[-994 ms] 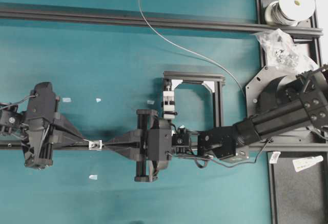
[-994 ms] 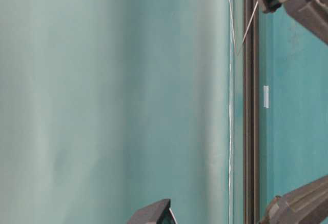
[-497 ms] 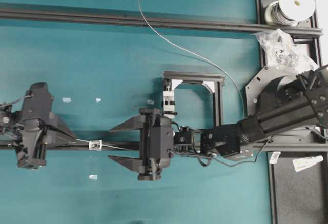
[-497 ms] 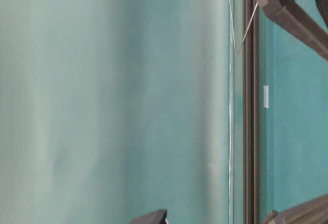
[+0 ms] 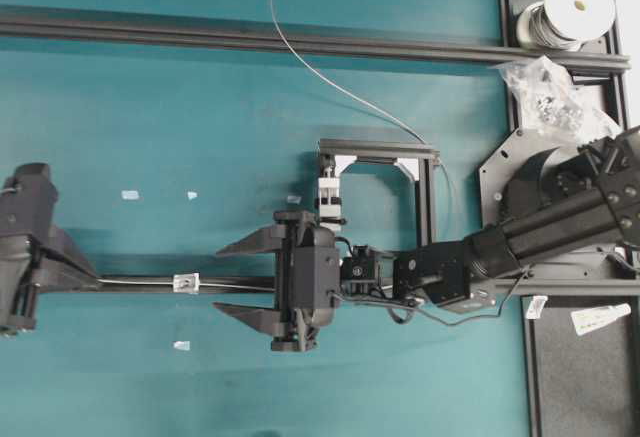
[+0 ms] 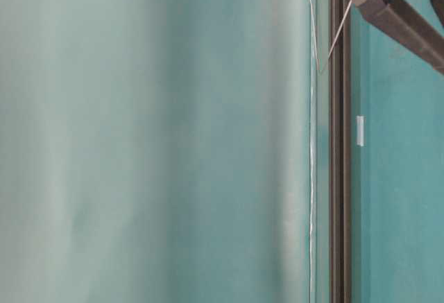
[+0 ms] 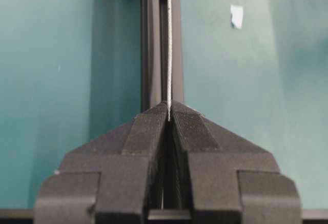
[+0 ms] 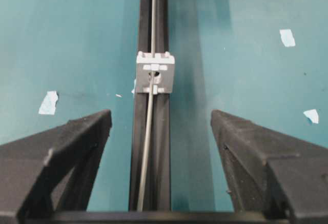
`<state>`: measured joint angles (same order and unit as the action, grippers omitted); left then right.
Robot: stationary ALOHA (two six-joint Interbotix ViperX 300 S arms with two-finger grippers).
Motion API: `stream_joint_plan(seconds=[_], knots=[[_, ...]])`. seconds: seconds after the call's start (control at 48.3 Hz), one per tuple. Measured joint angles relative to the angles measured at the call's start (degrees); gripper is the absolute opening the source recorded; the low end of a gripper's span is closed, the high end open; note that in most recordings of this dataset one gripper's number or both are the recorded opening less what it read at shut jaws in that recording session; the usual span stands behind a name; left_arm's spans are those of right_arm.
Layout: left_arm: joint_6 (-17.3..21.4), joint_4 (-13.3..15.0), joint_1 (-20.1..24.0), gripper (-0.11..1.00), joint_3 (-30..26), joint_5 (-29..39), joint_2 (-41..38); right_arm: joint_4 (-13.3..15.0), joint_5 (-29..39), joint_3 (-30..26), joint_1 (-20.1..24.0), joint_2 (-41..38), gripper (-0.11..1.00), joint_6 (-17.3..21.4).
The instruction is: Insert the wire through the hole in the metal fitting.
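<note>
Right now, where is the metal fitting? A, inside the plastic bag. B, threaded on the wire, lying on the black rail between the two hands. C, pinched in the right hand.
B: the metal fitting sits on the black rail with the wire running through it, ahead of the open right hand.

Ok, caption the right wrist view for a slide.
Open right gripper behind the metal fitting, the wire threaded through it along the rail.

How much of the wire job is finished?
Nearly all. The wire already runs through the metal fitting on the rail. The left gripper pinches the wire's end; the right gripper is open. What's left: letting go, maybe pulling more through.
</note>
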<state>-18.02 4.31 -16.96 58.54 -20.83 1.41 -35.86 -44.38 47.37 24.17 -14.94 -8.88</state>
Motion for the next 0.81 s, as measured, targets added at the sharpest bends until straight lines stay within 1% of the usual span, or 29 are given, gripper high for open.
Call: stream_joint_plan(seconds=[0.207, 0.373, 0.807], knots=[[-0.5, 0.0, -1.0, -0.10, 3.3, 1.5, 4.2, 0.0, 0.1, 0.1, 0.0, 0.0, 0.87, 0.0], [-0.5, 0.0, -1.9, -0.10, 4.7, 1.6, 6.3, -0.1, 0.1, 0.1, 0.0, 0.0, 0.87, 0.0], [-0.5, 0.0, -2.2, -0.10, 5.1, 1.7, 6.5, 0.0, 0.1, 0.1, 0.0, 0.0, 0.87, -0.2]])
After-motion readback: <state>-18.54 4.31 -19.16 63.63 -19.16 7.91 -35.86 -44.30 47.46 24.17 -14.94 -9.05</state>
